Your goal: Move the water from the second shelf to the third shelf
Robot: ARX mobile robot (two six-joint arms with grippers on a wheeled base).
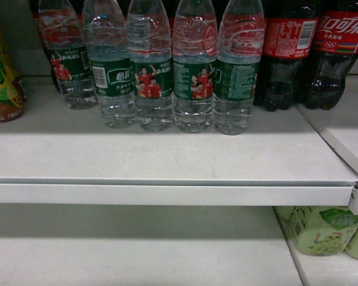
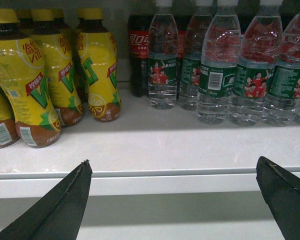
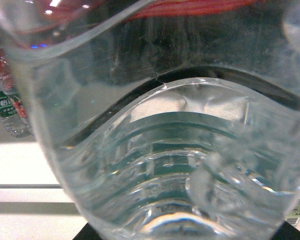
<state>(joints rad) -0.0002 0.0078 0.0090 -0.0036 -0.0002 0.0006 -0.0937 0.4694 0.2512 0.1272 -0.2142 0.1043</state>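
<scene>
Closest to the right wrist camera, a water bottle [image 3: 165, 150] fills almost the whole view. Its wall is clear, wavy-ribbed plastic, with a streak of red across the top. Only dark slivers of the right gripper show at the bottom edge, so I cannot tell whether it grips the bottle or merely sits against it.

In the left wrist view the left gripper [image 2: 173, 161] is spread wide. One dark finger [image 2: 55, 210] sits low on the left and the other low on the right, with nothing between them. It hangs just in front of the second shelf [image 1: 167, 161], a flat white board with a thin front lip and a small clear tag clip [image 1: 355, 199] at its right corner.

On that board stands a row of water bottles [image 1: 152, 71], upright and close together. They are clear and ribbed, each wrapped in a green label printed with red-shirted figures. Left of them are yellow drink bottles [image 2: 97, 65]. Right of them, and behind, are dark cola bottles [image 1: 286, 53] with red labels.

Below, the third shelf [image 1: 137, 250] shows as a white board, with pale green bottles [image 1: 322, 229] off to its right.
</scene>
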